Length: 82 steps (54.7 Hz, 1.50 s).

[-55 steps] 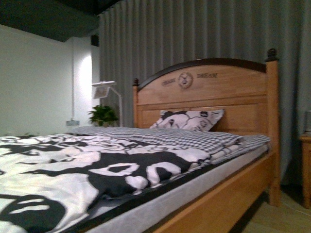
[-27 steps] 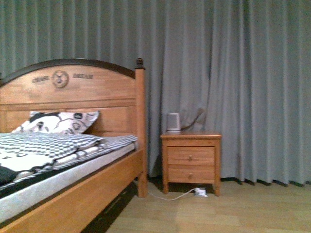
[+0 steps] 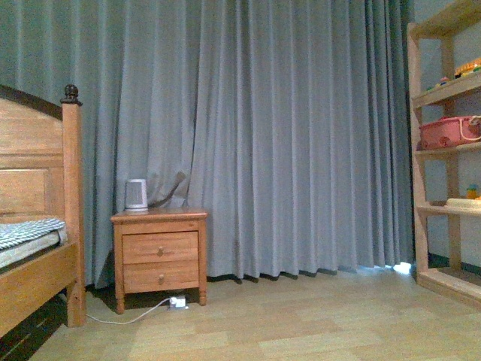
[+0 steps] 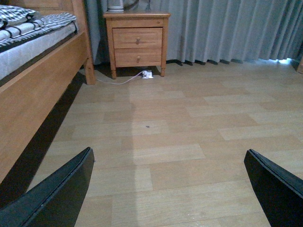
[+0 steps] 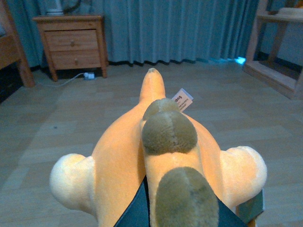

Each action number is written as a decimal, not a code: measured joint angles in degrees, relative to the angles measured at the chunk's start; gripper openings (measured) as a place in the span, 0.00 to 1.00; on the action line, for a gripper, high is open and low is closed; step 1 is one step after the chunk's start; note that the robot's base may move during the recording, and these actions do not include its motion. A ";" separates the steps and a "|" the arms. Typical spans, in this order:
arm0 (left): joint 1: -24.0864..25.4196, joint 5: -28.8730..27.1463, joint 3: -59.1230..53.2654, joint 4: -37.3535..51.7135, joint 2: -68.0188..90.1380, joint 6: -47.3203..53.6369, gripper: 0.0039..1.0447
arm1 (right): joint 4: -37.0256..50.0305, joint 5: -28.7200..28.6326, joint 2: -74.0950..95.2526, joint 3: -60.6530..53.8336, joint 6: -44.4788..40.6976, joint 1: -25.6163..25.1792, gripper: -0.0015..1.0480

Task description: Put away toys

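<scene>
In the right wrist view a soft yellow-orange plush toy point(image 5: 123, 156) with rounded limbs, brown patches and a white tag fills the lower frame. My right gripper point(image 5: 189, 215) is shut on the plush toy and holds it above the wooden floor. In the left wrist view my left gripper point(image 4: 170, 189) is open and empty; its two black fingers point(image 4: 52, 198) stand wide apart over bare floor. Neither arm shows in the front view.
A wooden nightstand point(image 3: 159, 254) with a white device point(image 3: 136, 194) stands by the bed's headboard post point(image 3: 71, 203), before grey curtains point(image 3: 285, 135). A white cable point(image 3: 131, 316) lies under it. A wooden shelf unit point(image 3: 447, 150) with a pink basket point(image 3: 447, 131) stands at the right.
The front view has swung right, from the bed and patterned pillow past the nightstand to the curtain and the shelf unit.
</scene>
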 joint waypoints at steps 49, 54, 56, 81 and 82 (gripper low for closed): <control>0.02 -0.22 0.00 0.00 0.00 0.00 0.94 | 0.00 -0.66 0.00 0.00 0.02 0.07 0.06; 0.02 -0.20 0.00 0.00 0.02 0.00 0.94 | 0.00 -0.63 0.00 0.00 0.02 0.07 0.06; 0.02 -0.22 0.00 0.00 -0.02 0.00 0.94 | 0.00 -0.63 0.00 0.00 0.02 0.07 0.06; 0.02 -0.22 0.00 0.00 -0.02 0.00 0.94 | 0.00 -0.66 0.00 0.00 0.02 0.07 0.06; 0.02 -0.22 0.00 0.00 0.00 0.00 0.94 | 0.00 -0.66 0.00 0.00 0.02 0.07 0.06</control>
